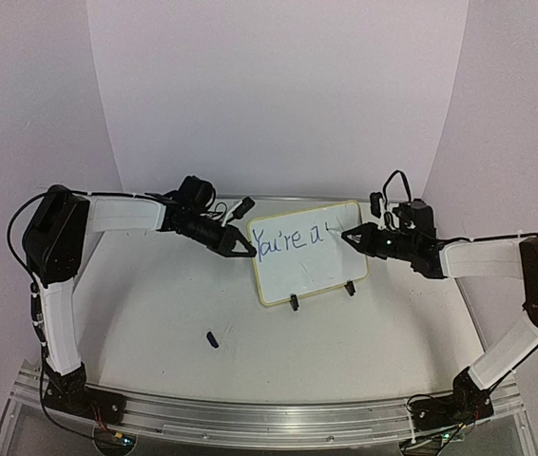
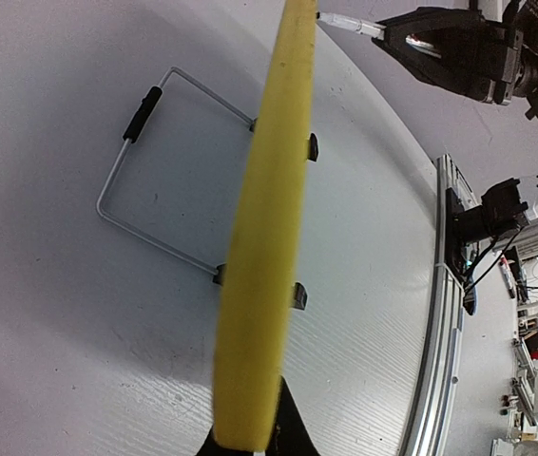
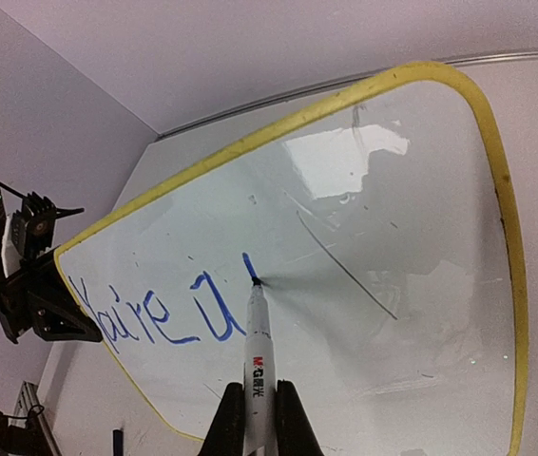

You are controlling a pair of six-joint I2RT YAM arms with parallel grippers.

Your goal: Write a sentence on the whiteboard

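On the whiteboard (image 1: 312,261), left end effector (image 1: 248,251) clamps rim (image 2: 264,237), right end effector (image 3: 258,389) grips marker (image 3: 257,347).

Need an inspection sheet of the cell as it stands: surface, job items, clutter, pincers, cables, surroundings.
Surface: white table, faint marks.
Job's things: whiteboard standing on its wire stand; sentence reads "You're a" in blue, plus one more stroke; marker tip on the board.
Clutter: small dark-blue piece, perhaps a cap, lying on the table in front of the board.
Pincers: left pincer shut on the whiteboard's left rim; right pincer shut on the marker.
Cables: black cables loop at the wrists, none across the board.
Surroundings: plain pale backdrop; aluminium rail at the near edge.
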